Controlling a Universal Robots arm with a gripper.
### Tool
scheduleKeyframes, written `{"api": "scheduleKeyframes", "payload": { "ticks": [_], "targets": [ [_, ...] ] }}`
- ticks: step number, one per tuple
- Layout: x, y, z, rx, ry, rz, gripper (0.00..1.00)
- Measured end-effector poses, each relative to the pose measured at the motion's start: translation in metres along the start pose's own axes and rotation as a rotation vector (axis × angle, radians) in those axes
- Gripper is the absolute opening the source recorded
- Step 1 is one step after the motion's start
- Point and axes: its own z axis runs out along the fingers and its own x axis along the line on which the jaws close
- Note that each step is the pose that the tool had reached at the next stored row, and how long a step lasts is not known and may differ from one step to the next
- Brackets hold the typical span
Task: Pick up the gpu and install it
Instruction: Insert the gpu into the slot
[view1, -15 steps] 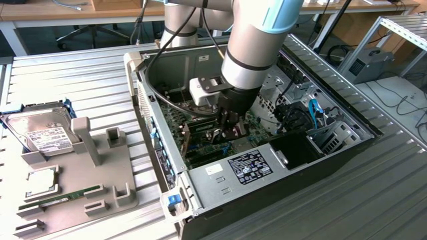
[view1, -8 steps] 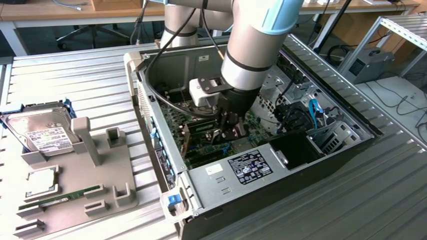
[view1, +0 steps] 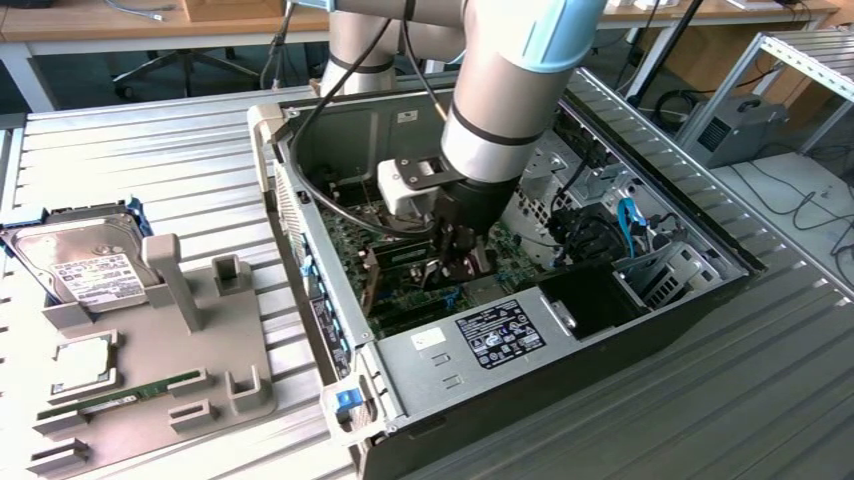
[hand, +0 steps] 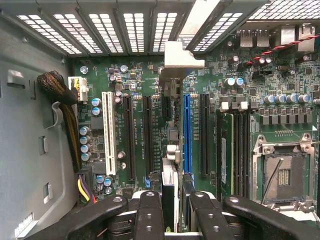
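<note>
We see the arm (view1: 514, 90) reaching steeply down into the open computer case (view1: 694, 240) on the desk (view1: 160, 160), wrist almost vertical. Its gripper (hand: 172, 210) hangs just over the motherboard (hand: 145, 85), jaws pinching the gpu (hand: 172, 150) edge-on. The card stands upright between the black and blue expansion slots (hand: 187, 132), its silver bracket (hand: 182, 55) up against the rear slot openings of the case.

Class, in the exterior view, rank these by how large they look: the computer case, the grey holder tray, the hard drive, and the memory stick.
Largest to smallest as they look:
1. Computer case
2. Grey holder tray
3. Hard drive
4. Memory stick

The gaps are plain, so nearness to the camera does not alter the order.
</note>
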Motion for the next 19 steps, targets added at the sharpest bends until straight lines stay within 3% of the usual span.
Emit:
{"api": "scheduleKeyframes", "payload": {
  "ticks": [8, 13, 19],
  "targets": [
    [0.0002, 0.0018, 0.0012, 0.0, 0.0001, 0.0, 0.26],
    [-0.0004, 0.0019, -0.0065, 0.0004, -0.0001, 0.0, 0.26],
    [-0.009, 0.0043, -0.0062, 0.0003, 0.0002, 0.0, 0.26]
  ]
}}
